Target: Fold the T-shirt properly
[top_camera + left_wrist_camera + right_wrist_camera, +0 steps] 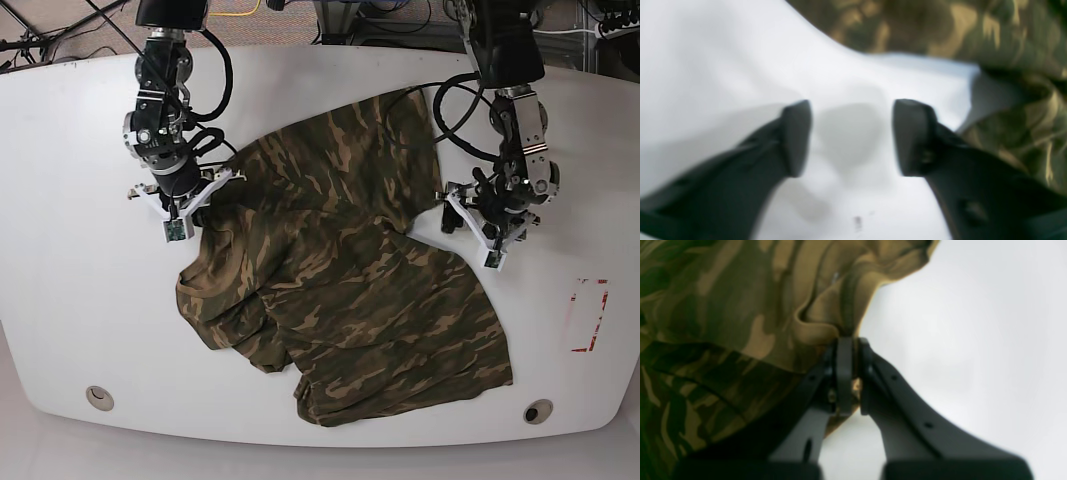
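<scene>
- The left hand (851, 136) has its two dark fingers (796, 136) spread wide apart, nothing between them, angled down toward the surface (723, 66).
- The right hand (850, 373) has its fingers pressed together, pinching a fold of the T-shirt (733, 323).
- In the base view, both arms reach down from the far edge, one at each side.

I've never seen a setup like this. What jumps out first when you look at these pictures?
A rumpled camouflage T-shirt sprawls across the middle of a white table, partly folded over itself. Two black robot arms reach in from the far edge. The right claw is pinched shut on the shirt's tan-lined edge, while the left claw hangs open over bare table beside the cloth, gripping nothing.
</scene>
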Controlling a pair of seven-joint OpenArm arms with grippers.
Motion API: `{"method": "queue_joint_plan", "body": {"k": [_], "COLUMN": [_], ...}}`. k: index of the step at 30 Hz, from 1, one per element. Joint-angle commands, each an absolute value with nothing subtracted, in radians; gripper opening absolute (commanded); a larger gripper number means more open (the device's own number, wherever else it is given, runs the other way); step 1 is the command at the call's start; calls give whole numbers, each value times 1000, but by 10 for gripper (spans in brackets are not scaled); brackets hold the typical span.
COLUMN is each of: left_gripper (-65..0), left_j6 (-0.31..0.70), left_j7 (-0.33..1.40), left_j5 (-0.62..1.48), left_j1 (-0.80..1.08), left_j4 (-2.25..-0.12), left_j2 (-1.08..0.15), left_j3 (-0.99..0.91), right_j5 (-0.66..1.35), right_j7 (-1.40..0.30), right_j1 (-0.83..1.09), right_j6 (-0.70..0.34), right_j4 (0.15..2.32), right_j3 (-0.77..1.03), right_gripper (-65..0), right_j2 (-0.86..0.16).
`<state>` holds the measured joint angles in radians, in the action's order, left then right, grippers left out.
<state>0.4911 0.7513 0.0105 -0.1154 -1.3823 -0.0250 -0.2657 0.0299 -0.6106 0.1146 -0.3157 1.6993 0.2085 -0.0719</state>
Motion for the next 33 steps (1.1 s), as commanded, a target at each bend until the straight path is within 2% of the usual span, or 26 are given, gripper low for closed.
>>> {"method": "queue_joint_plan", "body": {"k": [1,4,10,12,22,33], "left_gripper": [-225,-234,-309,-315,-291,-315], "left_j6": [496,496,496,494,499,494], "left_j7": [746,750,737,737,724,748], "left_j5": [22,20,20,21,15,26], "left_j1": [-141,-147,-154,-155,-127,-122], "left_j4": [-1383,-1368,-1332,-1332,-1427,-1503], "left_j2": [-16,-15,-6,-4,33,35], "left_j3": [-246,-221,-131,-111,-14,-123], "right_j5": [36,35,34,35,36,38], "right_j7": [-584,-584,-590,-590,-589,-591], "right_j1": [103,102,100,100,101,104], "right_j6": [-317,-318,-318,-318,-317,-319], "right_j4": [1730,1730,1727,1726,1729,1725], "right_j3": [212,213,218,218,218,219], "right_gripper": [-640,-640,-641,-641,-638,-638], "right_j2": [-79,-79,-78,-78,-80,-80]}}
